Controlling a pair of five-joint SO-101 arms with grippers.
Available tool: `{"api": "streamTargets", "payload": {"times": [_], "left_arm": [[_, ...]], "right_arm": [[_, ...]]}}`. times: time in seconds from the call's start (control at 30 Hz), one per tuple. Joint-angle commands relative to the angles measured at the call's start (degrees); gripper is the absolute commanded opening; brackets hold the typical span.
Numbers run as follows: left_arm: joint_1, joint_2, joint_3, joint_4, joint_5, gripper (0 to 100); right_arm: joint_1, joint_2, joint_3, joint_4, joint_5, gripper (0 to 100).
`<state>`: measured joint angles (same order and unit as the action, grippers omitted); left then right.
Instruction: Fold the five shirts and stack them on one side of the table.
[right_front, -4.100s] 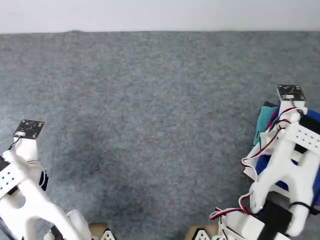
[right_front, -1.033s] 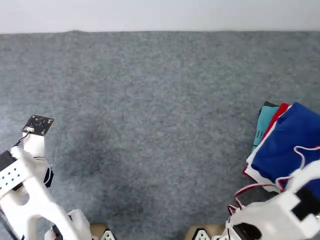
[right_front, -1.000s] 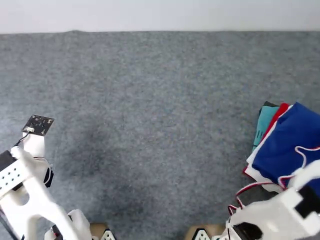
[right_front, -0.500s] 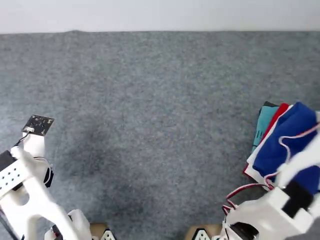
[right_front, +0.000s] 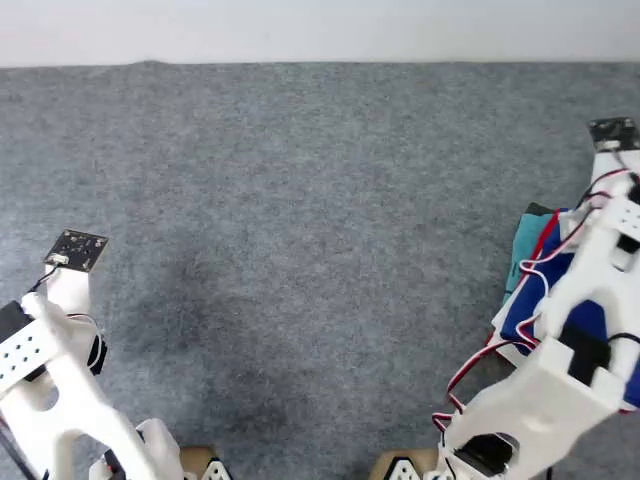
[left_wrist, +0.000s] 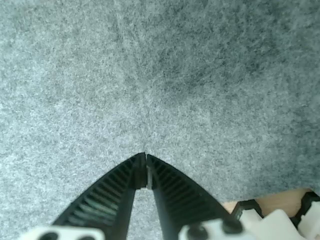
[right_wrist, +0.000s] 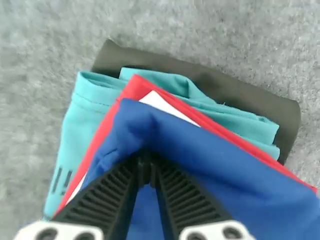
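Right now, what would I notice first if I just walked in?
The colourful stack of folded shirts at the right edge of the grey table jumps out, with the blue shirt on top. The right gripper is shut, empty, against that blue shirt. The left gripper hangs shut over bare table on the other side.

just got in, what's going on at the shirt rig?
The right gripper is at the table's right edge, jaws closed, empty, against the blue shirt. Stacked under it lie a white shirt, a red shirt, a teal shirt and a dark shirt, all folded. The left gripper hangs over bare table, jaws shut, holding nothing.
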<state>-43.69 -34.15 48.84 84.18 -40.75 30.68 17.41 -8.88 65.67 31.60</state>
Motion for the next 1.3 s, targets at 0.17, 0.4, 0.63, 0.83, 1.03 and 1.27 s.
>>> {"api": "streamTargets", "payload": {"times": [0.17,0.4,0.63,0.83,1.03,1.27], "left_arm": [[0.4,-1.5,-0.3,-0.4,0.1,1],[0.4,-1.5,-0.3,-0.4,0.1,1],[0.4,-1.5,-0.3,-0.4,0.1,1],[0.4,-1.5,-0.3,0.9,0.1,1],[0.2,-1.6,-0.7,1.0,0.1,1],[0.1,-1.6,-4.8,5.6,0.2,1]], "right_arm": [[3.7,-16.9,-8.1,15.8,-0.4,0.9],[12.7,-19.7,-7.6,33.5,9.6,0.9],[23.9,-14.2,-0.9,34.0,14.8,0.9],[27.6,-9.2,5.1,27.8,15.3,0.9],[21.1,-19.6,2.7,34.3,15.1,0.9],[9.0,-35.6,8.9,36.7,12.8,0.9]]}}
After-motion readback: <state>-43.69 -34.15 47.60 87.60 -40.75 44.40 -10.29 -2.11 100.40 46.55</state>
